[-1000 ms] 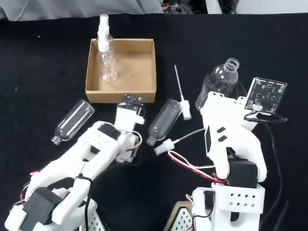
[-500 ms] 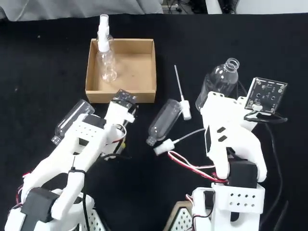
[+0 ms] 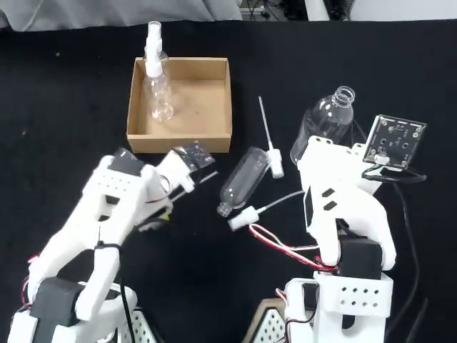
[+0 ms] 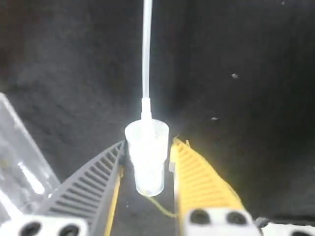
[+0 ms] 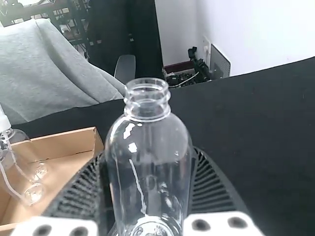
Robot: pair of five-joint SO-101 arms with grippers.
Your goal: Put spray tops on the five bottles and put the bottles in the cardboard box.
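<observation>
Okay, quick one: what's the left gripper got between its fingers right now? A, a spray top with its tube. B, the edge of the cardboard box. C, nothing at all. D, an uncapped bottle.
A: the left wrist view shows the white spray top clamped between the fingers of the left gripper, tube pointing away; the uncapped bottle sits in the right gripper.
</observation>
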